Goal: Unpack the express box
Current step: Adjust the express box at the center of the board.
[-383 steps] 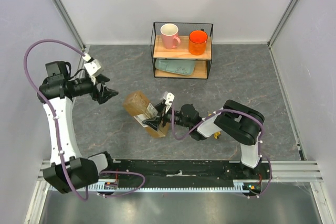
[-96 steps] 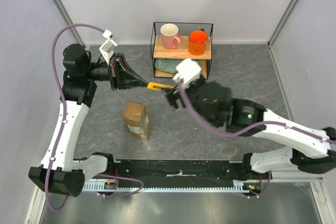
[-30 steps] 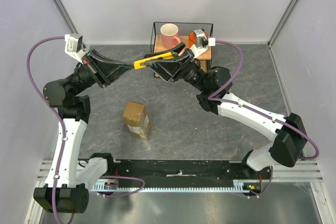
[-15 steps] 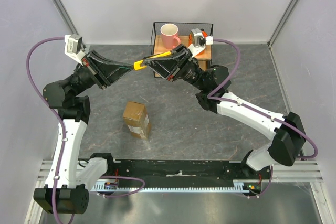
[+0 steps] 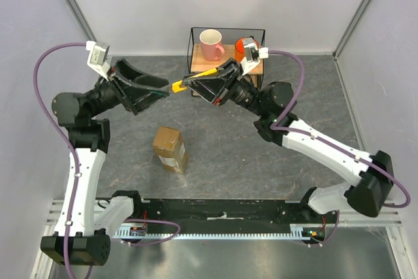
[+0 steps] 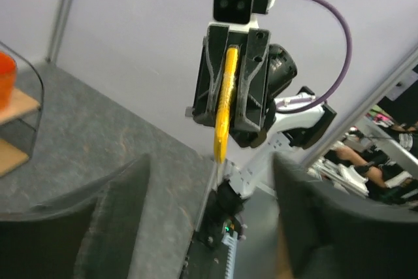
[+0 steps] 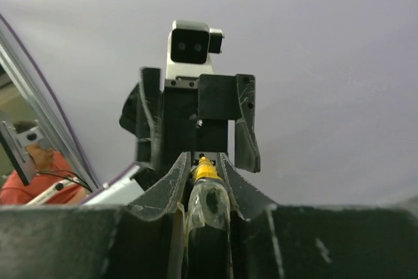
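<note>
Express box (image 5: 170, 149) stood on end on the grey table (image 5: 222, 161), near the front of the left half. It sat well below and apart from both grippers, and neither touched it. Both arms were raised and reached inward, wrists facing each other in front of the wire shelf (image 5: 226, 63). Left gripper (image 5: 163, 93) hung above and behind the box, jaws spread, holding nothing. Right gripper (image 5: 187, 83) pointed at it from the right, clamped on the yellow utility knife (image 5: 177, 85). The knife's tip projected toward the left fingers; the left wrist view showed it clear of them.
</note>
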Action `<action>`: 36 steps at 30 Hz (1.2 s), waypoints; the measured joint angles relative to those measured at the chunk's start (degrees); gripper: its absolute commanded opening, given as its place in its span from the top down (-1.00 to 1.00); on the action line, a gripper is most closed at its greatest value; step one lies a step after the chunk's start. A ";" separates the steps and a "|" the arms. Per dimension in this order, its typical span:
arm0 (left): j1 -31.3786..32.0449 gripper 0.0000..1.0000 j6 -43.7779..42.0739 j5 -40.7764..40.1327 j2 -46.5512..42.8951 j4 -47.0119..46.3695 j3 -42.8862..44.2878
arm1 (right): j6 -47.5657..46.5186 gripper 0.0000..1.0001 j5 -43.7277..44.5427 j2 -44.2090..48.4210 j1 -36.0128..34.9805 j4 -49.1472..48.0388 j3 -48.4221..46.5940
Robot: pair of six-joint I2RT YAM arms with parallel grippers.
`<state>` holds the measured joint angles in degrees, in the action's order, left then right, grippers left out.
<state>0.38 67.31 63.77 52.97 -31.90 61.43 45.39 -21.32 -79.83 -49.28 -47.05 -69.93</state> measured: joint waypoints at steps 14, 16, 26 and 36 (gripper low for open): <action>0.00 -0.99 -100.32 11.37 0.59 83.21 14.36 | -20.94 1.00 13.68 15.76 -0.11 33.64 1.40; 0.00 -0.99 -112.17 11.23 -0.24 90.55 12.24 | -22.34 1.00 14.78 16.57 -0.11 35.98 2.97; 0.11 -0.99 -154.44 5.33 4.63 106.64 9.01 | -24.24 1.00 16.09 17.16 -0.11 41.46 5.84; 4.00 -0.99 -163.47 -3.65 4.22 108.56 7.08 | -23.96 1.00 16.09 17.20 -0.11 41.75 7.80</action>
<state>4.38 -96.16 60.12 57.19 76.66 68.51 21.43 -5.23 -62.63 -49.39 -5.30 -62.13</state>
